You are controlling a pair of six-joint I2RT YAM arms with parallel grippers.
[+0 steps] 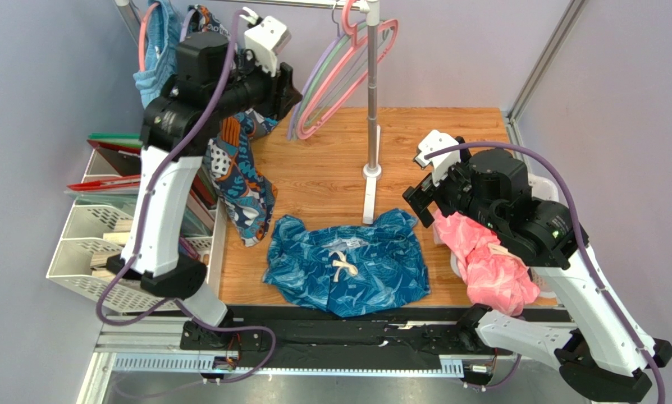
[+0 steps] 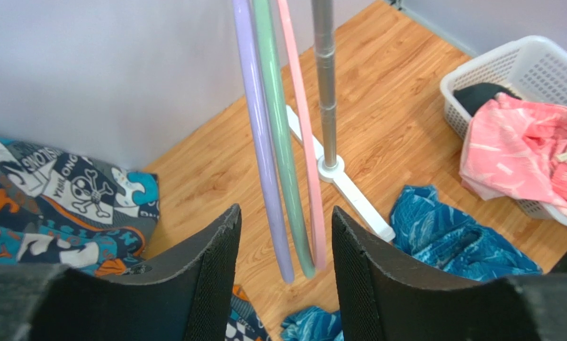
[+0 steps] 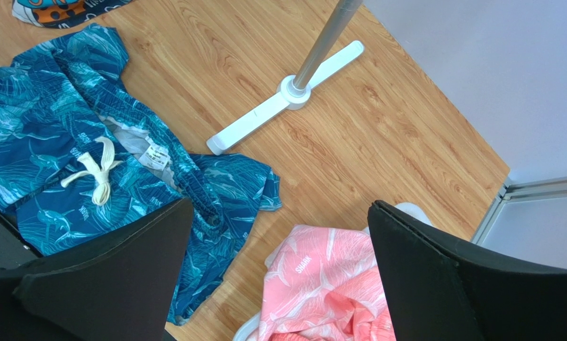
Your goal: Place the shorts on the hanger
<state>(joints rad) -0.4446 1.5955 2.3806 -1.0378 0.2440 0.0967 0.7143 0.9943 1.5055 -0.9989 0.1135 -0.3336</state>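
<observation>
From above, the shorts (image 1: 347, 265) lie spread flat on the table (image 1: 331, 168) near my bases, drawstring side up. The hanger (image 1: 299, 114) hangs on the rack (image 1: 370, 93) at the far side, outermost of three.

Through my left wrist camera, my left gripper (image 2: 286, 213) stands with its jaws apart, clamped on nothing. The lavender hanger's bar shows in the gap, beside the mint hanger (image 2: 282, 142) and the pink hanger (image 2: 304, 142). I cannot tell whether it is between my fingers or beyond them. I judge it light, smooth and free to swing, so a grip on the lavender bar alone must be firm.

Through my right wrist camera, my right gripper (image 3: 279, 206) is spread wide and empty, with the shorts off to the left. The cloth looks thin, limp and light, and it will sag from any single pinch. I would take the waistband, to the side of the drawstring (image 3: 94, 170) and label (image 3: 154, 155).
</observation>
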